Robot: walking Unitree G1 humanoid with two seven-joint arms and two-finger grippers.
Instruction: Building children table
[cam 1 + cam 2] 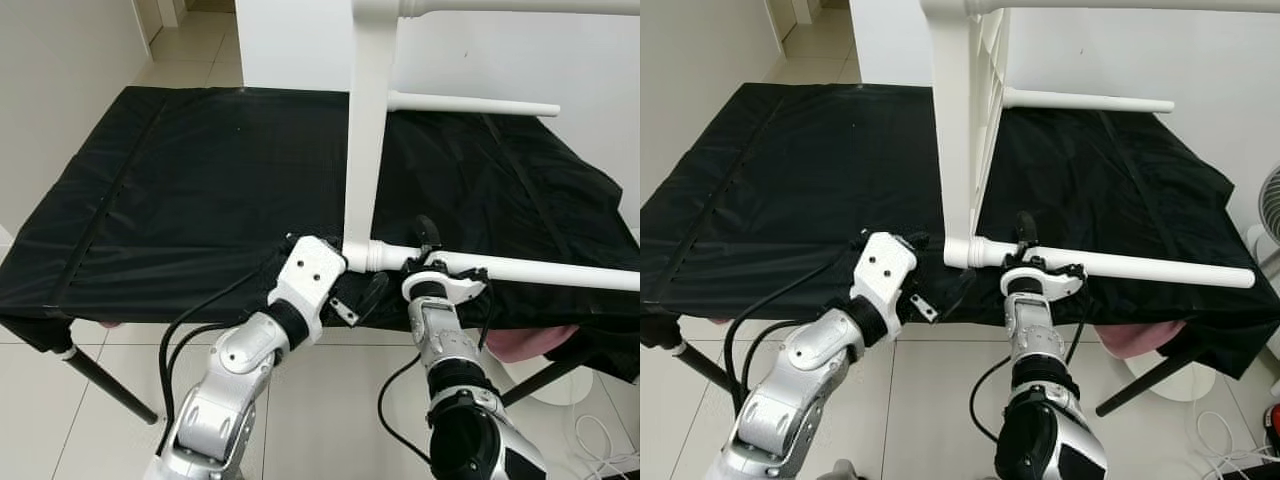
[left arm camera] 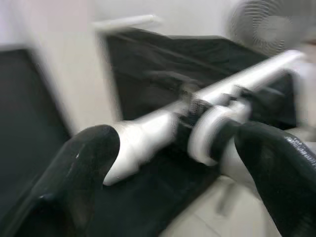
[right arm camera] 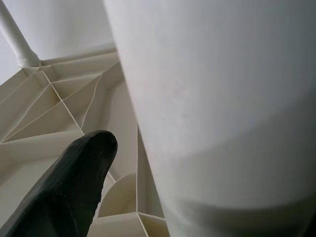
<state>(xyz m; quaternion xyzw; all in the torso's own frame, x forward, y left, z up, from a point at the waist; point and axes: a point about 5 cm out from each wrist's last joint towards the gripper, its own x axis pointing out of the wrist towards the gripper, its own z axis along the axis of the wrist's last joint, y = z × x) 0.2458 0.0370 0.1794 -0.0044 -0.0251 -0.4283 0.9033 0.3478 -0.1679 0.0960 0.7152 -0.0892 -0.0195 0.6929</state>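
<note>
White tabletop (image 1: 962,120) stands on edge on the black-covered bench (image 1: 180,190), ribbed underside facing the robot's right. Landmark = its near bottom corner. One leg (image 1: 520,270) sticks out sideways from that corner along the bench's front edge; a 2nd leg (image 1: 470,103) juts from the far corner, same direction.

Right gripper (image 1: 432,250) is just beside the corner, on the near leg where it meets the socket; fingers look pinched round the leg, one black finger (image 3: 64,192) showing against the ribbed underside in the wrist view. Left gripper (image 1: 362,298) sits just below the corner on the other side, fingers spread w/ nothing between; its wrist view (blurred) looks along the leg toward the other arm.

Looks like the leg is being seated or twisted in.

Risks, my guess:
- top is balanced on one thin edge; a hard push or twist on the leg could tip it, since the left gripper isn't bracing it
- black cover is slippery-looking, so the corner may slide off the front edge
- leg lies just inside the edge; if the grip slips it could sag or pop out of the socket
</note>
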